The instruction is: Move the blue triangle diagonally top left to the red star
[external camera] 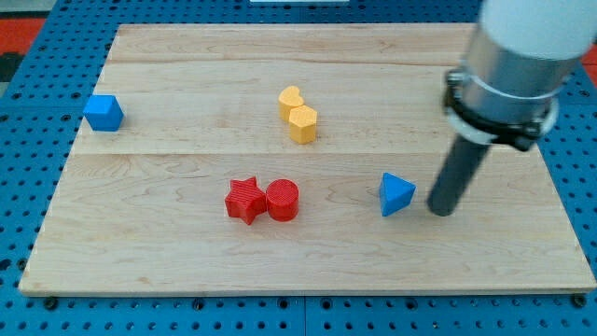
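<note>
The blue triangle (pixel 395 194) lies on the wooden board, right of centre. The red star (pixel 245 200) lies left of it near the board's middle, touching a red cylinder (pixel 283 200) on its right side. My tip (pixel 441 211) rests on the board just to the right of the blue triangle, a small gap apart from it. The rod rises up and to the right into the arm's grey body (pixel 513 65) at the view's top right.
A yellow heart (pixel 290 99) and a yellow hexagon (pixel 303 123) touch each other above the red blocks. A blue cube (pixel 104 113) sits near the board's left edge (pixel 65 177). A blue perforated table surrounds the board.
</note>
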You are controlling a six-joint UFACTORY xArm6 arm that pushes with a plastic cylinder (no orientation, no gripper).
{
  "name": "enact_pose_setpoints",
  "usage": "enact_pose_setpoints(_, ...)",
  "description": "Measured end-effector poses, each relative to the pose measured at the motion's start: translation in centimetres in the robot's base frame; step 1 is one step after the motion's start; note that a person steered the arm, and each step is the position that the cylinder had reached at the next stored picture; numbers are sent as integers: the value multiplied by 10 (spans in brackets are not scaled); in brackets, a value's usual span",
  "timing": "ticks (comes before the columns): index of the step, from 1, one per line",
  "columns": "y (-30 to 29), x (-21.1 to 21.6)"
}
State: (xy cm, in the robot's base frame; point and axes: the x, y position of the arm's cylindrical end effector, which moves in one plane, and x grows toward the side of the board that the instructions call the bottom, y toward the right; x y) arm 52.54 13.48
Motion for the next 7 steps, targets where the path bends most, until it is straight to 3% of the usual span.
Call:
enact_pose_setpoints(2,-109,-50)
enact_pose_setpoints(5,-83,-68)
enact_pose_setpoints(7,-226,-82)
